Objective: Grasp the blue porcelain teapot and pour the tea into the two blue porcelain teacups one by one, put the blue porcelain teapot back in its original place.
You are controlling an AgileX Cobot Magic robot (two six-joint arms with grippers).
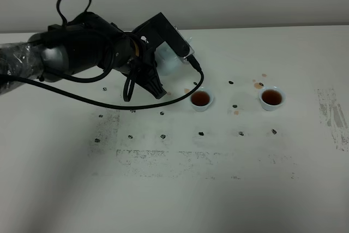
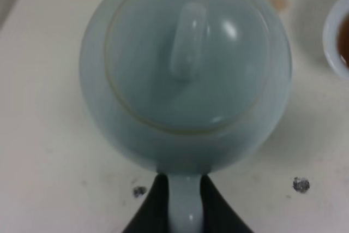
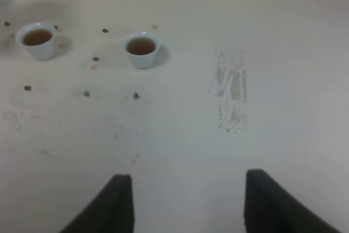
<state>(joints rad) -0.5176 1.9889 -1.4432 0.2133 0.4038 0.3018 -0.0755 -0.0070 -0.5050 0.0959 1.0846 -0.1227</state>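
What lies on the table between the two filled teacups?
Only small marks: between the left teacup and the right teacup the exterior high view shows dark specks and an orange-brown tea stain, no object.

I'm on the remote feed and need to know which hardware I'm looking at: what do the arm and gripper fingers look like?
The left arm is bulky and black with a grey section, its rear part wrapped in clear plastic. Black cables loop above and hang below it, and a black camera box sits at the wrist. The left gripper and right gripper both have dark, matte, tapering fingers.

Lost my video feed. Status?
Left gripper shut on teapot handle. Right gripper open, empty. Both teacups hold tea. Nothing in the way.
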